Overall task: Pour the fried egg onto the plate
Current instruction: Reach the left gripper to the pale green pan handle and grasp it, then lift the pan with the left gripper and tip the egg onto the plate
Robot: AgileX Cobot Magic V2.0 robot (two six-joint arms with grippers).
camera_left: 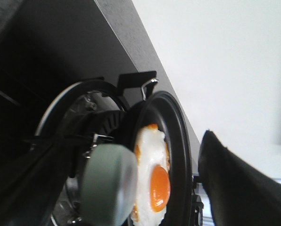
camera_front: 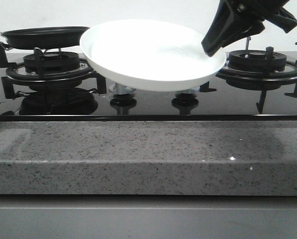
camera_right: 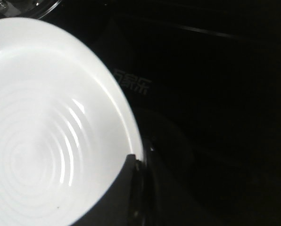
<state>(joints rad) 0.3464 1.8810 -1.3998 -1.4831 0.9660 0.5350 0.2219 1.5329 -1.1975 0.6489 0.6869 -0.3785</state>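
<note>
Holding the plate [camera_front: 153, 55] aloft by its right rim, your right gripper [camera_front: 214, 49] is clamped on it, keeping it raised over the stove knobs [camera_front: 122, 102] between the 2 burners, beside the frying pan [camera_front: 44, 36] and ready to catch. The fried egg [camera_left: 152, 176] lies in that pan on the left burner [camera_front: 51, 64]. Your left gripper [camera_left: 169, 188] sits close around the pan's pale handle [camera_left: 107, 183]; you cannot tell if it grips. The pan supports stand close under both. Grey counter [camera_front: 148, 159] in front.
</note>
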